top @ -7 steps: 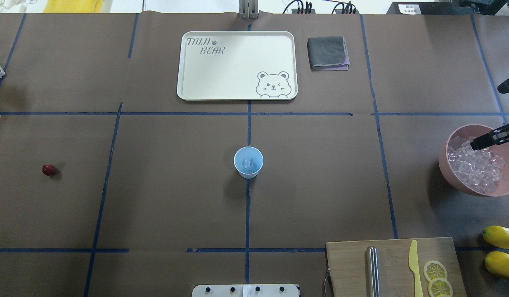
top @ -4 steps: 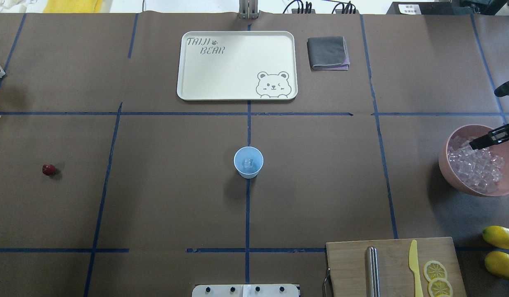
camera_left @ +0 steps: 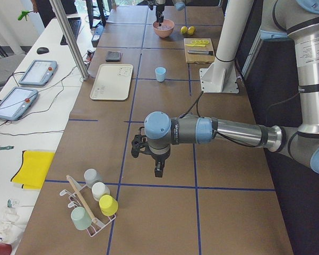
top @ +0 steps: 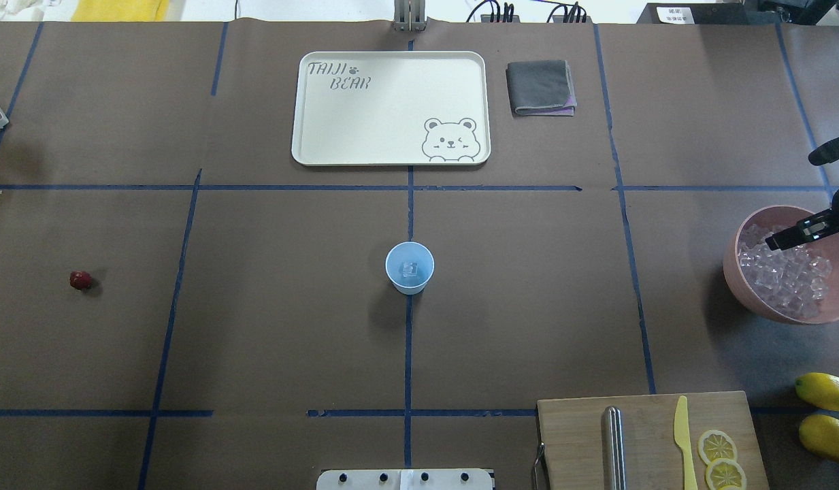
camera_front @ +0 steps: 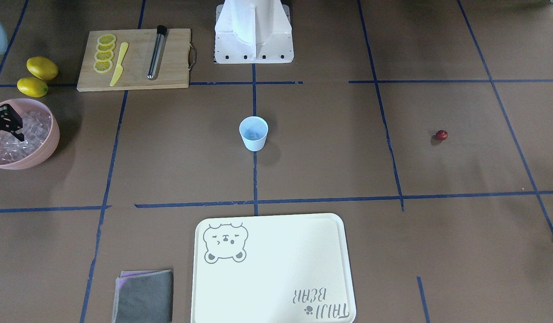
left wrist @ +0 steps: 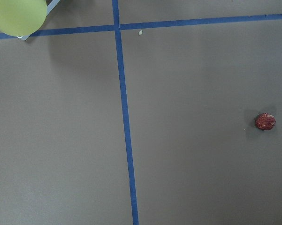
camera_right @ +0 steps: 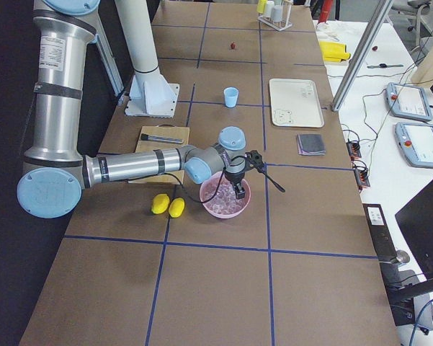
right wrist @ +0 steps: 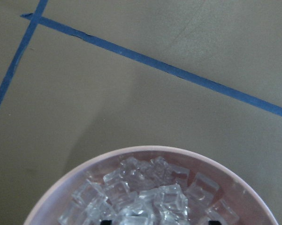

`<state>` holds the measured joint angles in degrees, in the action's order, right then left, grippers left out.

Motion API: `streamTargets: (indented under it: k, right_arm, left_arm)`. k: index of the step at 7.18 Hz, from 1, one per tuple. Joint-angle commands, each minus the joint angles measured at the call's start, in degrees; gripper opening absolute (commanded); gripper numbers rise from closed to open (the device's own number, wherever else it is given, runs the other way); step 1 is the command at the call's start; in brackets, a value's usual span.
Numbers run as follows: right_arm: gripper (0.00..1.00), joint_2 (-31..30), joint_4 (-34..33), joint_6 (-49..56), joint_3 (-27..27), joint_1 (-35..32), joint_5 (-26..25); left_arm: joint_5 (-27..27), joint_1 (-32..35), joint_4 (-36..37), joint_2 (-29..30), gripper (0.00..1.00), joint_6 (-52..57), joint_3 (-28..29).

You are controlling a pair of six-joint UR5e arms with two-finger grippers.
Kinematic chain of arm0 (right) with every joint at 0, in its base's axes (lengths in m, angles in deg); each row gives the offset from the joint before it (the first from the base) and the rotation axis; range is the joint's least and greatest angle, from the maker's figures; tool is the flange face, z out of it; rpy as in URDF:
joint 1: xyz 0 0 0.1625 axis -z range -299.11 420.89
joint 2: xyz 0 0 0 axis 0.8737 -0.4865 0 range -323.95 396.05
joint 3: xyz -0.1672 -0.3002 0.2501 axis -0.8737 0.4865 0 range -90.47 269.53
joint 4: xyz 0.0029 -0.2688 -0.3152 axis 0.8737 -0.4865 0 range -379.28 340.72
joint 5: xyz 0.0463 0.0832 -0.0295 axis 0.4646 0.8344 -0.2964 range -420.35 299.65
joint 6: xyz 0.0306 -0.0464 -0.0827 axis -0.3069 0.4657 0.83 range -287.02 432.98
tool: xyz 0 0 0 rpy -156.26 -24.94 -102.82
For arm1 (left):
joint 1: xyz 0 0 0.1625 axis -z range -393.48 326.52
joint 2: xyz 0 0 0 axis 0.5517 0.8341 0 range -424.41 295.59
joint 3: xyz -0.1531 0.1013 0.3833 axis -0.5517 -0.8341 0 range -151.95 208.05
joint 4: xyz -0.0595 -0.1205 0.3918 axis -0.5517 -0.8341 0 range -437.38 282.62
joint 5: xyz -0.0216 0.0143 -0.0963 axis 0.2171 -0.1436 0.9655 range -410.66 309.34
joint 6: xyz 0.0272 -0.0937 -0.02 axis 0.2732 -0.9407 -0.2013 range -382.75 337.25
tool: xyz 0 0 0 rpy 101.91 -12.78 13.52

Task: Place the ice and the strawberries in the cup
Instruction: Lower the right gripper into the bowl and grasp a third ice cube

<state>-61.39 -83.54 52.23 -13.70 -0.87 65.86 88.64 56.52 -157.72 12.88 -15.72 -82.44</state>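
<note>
The pale-blue cup (top: 409, 267) stands at the table's middle, also in the front view (camera_front: 253, 133), with one ice cube in it. The ice (top: 786, 279) is heaped in a pink bowl (top: 749, 299) at the right edge. It fills the bottom of the right wrist view (right wrist: 145, 197). My right gripper (top: 791, 202) hangs over the bowl's far side, its jaws wide apart and empty. The strawberry (top: 80, 280) lies alone at the far left, also in the left wrist view (left wrist: 265, 121). My left gripper (camera_left: 156, 170) hangs above the table near the left end; I cannot tell whether it is open or shut.
A cream bear tray (top: 390, 107) and a folded grey cloth (top: 540, 87) lie at the back. A cutting board (top: 647, 439) with a yellow knife, lemon slices and a metal rod sits front right, with two lemons (top: 826, 415) beside it. A rack of cups (camera_left: 93, 204) stands at the left end.
My right gripper has moved a little further in over the ice bowl, with its jaws still apart. The cup and strawberry have not moved.
</note>
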Motion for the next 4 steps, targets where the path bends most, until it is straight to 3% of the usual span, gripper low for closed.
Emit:
streamTargets:
  k: [1,4]
  right_arm:
    - [0.75,0.7,0.3,-3.4,0.0,1.9,0.9]
    - [0.73,-0.1,0.2,-3.2,0.1,1.8,0.3]
  left_arm:
    - [0.0,0.0,0.0,0.0,1.00,0.0,-0.2]
    - [0.0,0.0,0.0,0.0,1.00,0.1,-0.2]
